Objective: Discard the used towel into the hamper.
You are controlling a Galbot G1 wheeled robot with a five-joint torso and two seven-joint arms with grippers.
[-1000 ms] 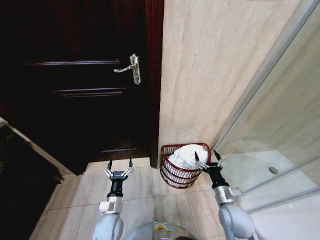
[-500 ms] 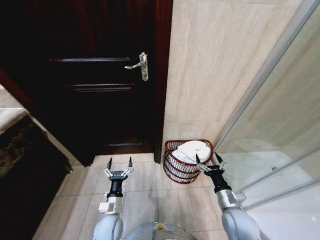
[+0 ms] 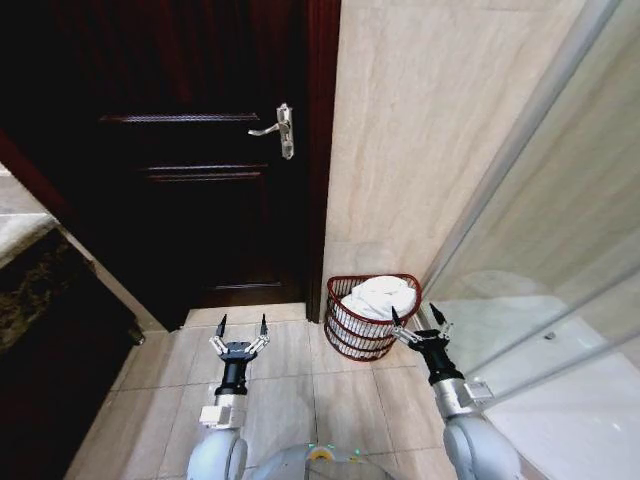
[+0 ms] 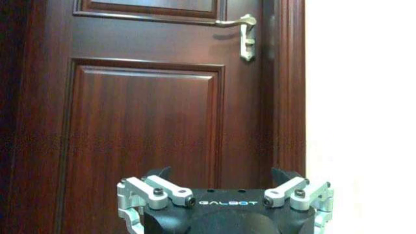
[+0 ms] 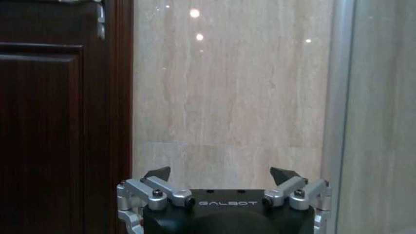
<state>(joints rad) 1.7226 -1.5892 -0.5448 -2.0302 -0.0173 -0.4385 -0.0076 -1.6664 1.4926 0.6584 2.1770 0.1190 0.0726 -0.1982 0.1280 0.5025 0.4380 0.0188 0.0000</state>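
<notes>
The hamper [image 3: 371, 316] stands on the tiled floor [image 3: 280, 400] in the corner where the marble wall [image 3: 420, 140] meets the dark wooden door [image 3: 190, 180], just beside the glass shower panel [image 3: 560, 250]. A white towel [image 3: 380, 296] is already heaped inside it, bulging a little above the rim and leaning toward the wall side. Both arms are held out low in front of the robot. The right gripper [image 3: 419, 323] is held level, above and back from the hamper, its fingers spread wide and holding nothing; it is plainly the nearer arm, with the basket lying forward and slightly to its left. The left gripper [image 3: 241, 331] is well apart from the hamper, out over bare tiles facing the door, its fingers likewise splayed and empty. With the towel resting in the basket and neither hand carrying anything, I'd judge the drop is done, and the right arm is already clear of the rim.
</notes>
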